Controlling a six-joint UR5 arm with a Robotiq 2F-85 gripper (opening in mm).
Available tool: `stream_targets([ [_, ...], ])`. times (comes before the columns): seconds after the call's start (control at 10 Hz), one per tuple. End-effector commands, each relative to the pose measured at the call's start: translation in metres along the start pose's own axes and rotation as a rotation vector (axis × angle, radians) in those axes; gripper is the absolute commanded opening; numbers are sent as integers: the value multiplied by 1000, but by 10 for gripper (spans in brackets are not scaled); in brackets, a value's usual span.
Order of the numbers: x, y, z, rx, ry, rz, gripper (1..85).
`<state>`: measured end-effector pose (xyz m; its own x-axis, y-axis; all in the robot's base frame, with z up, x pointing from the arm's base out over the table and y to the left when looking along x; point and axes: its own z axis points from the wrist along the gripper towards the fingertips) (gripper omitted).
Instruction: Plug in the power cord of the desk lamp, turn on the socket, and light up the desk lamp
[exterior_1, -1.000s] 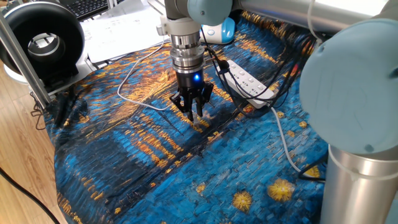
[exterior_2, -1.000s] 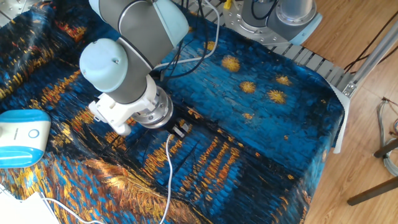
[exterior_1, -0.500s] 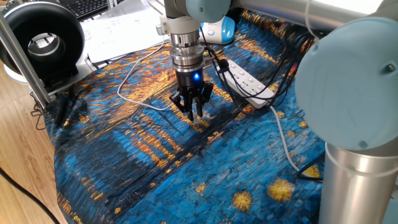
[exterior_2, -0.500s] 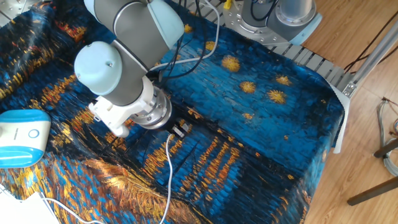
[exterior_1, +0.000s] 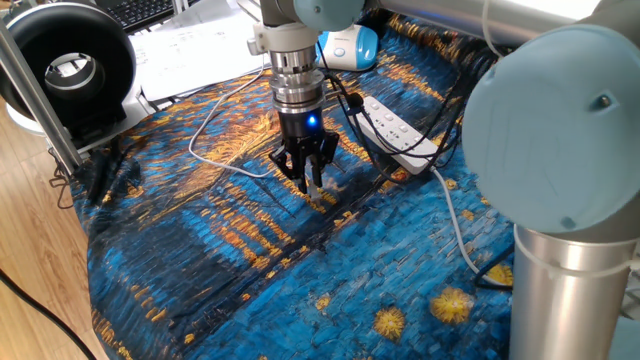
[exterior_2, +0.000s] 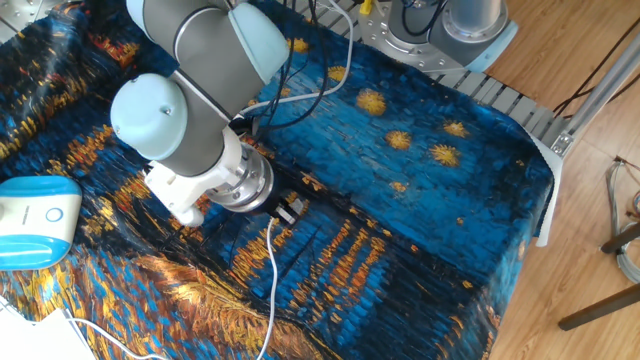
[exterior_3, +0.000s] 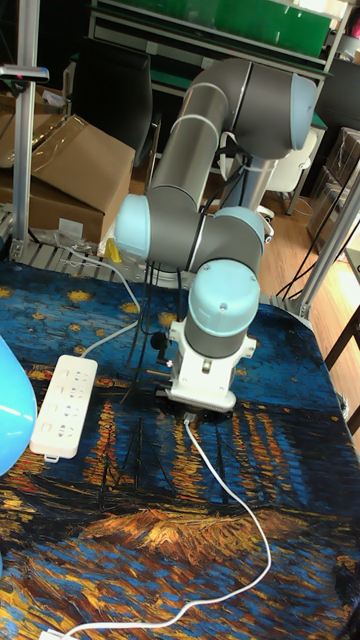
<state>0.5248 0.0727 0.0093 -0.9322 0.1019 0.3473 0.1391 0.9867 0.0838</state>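
My gripper (exterior_1: 308, 180) points down at a tilt just above the blue patterned cloth, left of the socket (exterior_1: 396, 124). It is shut on the small white plug of the power cord (exterior_1: 230, 165). The thin white cord trails from the fingers across the cloth (exterior_2: 272, 270) and curves away (exterior_3: 226, 492). The socket is a long white strip lying flat (exterior_3: 62, 405), with nothing plugged into its outlets that I can see. The desk lamp's blue and white body (exterior_1: 350, 47) stands behind the socket (exterior_2: 35, 220). In the tall fixed view the wrist hides the fingers.
Black cables (exterior_1: 362, 118) loop between the wrist and the strip. The strip's thick pale-grey cable (exterior_1: 455, 215) runs toward the arm's base. A black ring-shaped device (exterior_1: 65, 65) and papers (exterior_1: 190, 45) sit at the far left. The table edge (exterior_2: 545, 190) drops to wooden floor.
The arm has shifted slightly, but the gripper has hardly moved, with the plug still held. The cord's lie on the cloth is nearly the same.
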Motion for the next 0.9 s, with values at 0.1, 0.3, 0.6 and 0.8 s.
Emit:
stream_targets([
  [0.1, 3, -7, 2, 23, 37, -45, 327],
  [0.3, 5, -9, 2, 7, 42, -60, 317],
  [0.6, 6, 0, -1, -14, 51, -41, 333],
  [0.8, 6, 1, -3, -15, 57, -46, 333],
])
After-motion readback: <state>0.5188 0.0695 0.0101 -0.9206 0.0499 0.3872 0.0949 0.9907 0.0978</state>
